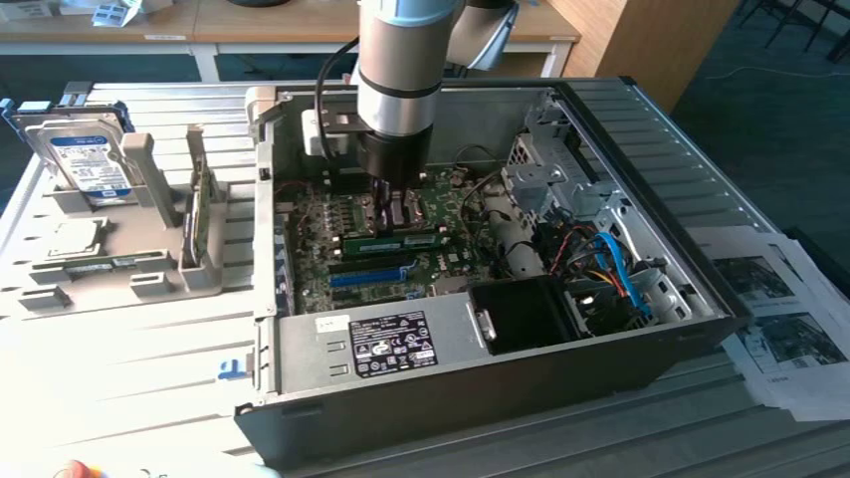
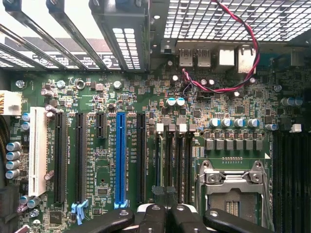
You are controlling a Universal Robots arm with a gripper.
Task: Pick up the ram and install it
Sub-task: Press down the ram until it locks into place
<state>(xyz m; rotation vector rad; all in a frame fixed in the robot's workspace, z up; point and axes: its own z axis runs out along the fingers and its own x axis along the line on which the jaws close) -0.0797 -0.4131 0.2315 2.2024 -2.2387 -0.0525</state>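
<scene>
Installation step: gripper [image 1: 393, 215], fingers fully closed and holding nothing visible, presses above the ram [image 1: 393, 241] seated on the motherboard [image 2: 146, 160]; even downward pressure is required.

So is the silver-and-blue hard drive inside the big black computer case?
No, the silver-and-blue labelled hard drive stands in a grey holder outside the black computer case, toward the exterior view's left.

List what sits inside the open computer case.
A green motherboard with a blue slot, the ram close by the shut end effector, and cables. The arm hides the board behind it.
</scene>
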